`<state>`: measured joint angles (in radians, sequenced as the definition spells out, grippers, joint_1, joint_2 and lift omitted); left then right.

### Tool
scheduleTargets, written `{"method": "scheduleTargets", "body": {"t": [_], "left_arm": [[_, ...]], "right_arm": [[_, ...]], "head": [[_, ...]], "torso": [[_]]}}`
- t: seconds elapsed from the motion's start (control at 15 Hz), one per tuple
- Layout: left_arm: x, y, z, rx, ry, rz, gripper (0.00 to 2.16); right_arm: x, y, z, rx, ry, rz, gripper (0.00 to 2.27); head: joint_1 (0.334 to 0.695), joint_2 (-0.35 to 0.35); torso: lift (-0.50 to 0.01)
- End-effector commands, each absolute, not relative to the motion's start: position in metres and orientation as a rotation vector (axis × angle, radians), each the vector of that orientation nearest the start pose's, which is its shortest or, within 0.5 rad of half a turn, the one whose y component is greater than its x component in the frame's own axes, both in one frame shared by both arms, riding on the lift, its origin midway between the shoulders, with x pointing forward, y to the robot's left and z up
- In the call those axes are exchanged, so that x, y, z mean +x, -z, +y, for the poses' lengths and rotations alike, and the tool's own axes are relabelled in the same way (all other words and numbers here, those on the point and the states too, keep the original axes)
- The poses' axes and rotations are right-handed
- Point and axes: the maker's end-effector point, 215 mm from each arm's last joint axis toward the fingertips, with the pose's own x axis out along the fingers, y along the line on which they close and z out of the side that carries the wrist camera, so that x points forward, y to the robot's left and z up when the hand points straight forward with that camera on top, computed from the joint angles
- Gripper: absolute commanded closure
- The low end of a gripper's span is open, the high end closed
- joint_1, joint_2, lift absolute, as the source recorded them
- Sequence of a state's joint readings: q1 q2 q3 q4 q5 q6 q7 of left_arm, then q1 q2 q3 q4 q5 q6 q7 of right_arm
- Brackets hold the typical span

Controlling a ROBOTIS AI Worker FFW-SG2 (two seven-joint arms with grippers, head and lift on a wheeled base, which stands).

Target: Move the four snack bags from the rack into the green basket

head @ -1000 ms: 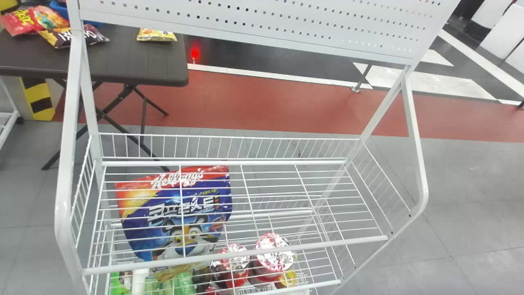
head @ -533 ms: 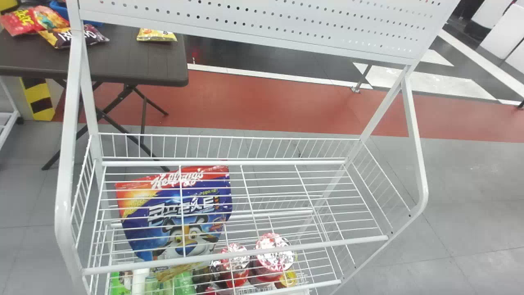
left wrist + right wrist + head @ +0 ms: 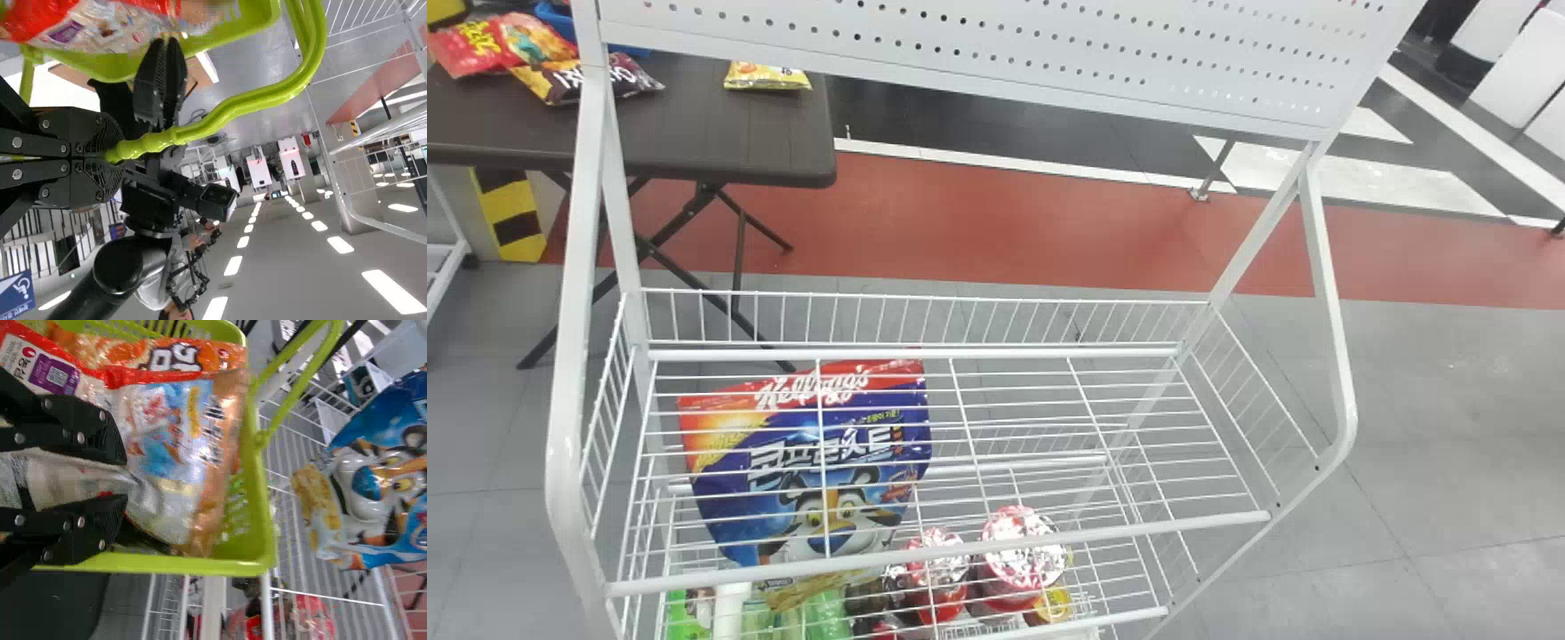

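The left end effector (image 3: 113, 157) is gripping the handle (image 3: 227, 113) of the green basket (image 3: 263, 520). The right end effector (image 3: 125, 479) is pinching crumpled film of a snack bag (image 3: 167, 433) lying inside the basket, where an orange bag (image 3: 200, 357) is sitting beside it. Farther out, a blue cereal bag (image 3: 818, 462) is resting in the rack (image 3: 1192, 524), behind white wires.

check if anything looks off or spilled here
Mildly odd: the blue cereal bag in the rack sits askew, its red top edge slanting in the head view. No spill or damage stands out.
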<state>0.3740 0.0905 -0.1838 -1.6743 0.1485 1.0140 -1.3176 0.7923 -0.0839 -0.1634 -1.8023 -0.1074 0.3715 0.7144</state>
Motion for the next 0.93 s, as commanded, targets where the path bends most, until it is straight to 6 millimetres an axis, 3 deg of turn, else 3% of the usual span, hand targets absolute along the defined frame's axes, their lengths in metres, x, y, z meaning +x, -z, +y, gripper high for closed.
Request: {"method": "scheduleTargets", "body": {"t": [0.0,0.2,0.33,0.53,0.73,0.87], "left_arm": [[0.158,0.511,-0.025,-0.874,1.331,1.121,1.78],[0.158,0.512,-0.025,-0.872,1.329,1.122,1.78],[0.157,0.512,-0.026,-0.871,1.330,1.123,1.78],[0.156,0.512,-0.027,-0.870,1.331,1.128,1.78],[0.154,0.512,-0.028,-0.867,1.335,1.134,1.78],[0.152,0.512,-0.028,-0.870,1.334,1.138,1.78]], "right_arm": [[0.191,0.593,-0.194,0.298,-0.518,0.823,0.05],[0.220,0.557,-0.199,0.263,-0.520,0.677,0.05],[0.248,0.523,-0.214,0.228,-0.474,0.548,0.05],[0.294,0.445,-0.230,0.138,-0.371,0.319,0.05],[0.321,0.364,-0.217,0.082,-0.319,0.184,0.05],[0.328,0.337,-0.199,0.067,-0.302,0.191,0.06]], "head": [[0.695,-0.350],[0.695,-0.350],[0.695,-0.350],[0.695,-0.350],[0.695,-0.350],[0.695,-0.350]], "torso": [[0.000],[0.000],[0.000],[0.000],[0.000],[0.000]]}}
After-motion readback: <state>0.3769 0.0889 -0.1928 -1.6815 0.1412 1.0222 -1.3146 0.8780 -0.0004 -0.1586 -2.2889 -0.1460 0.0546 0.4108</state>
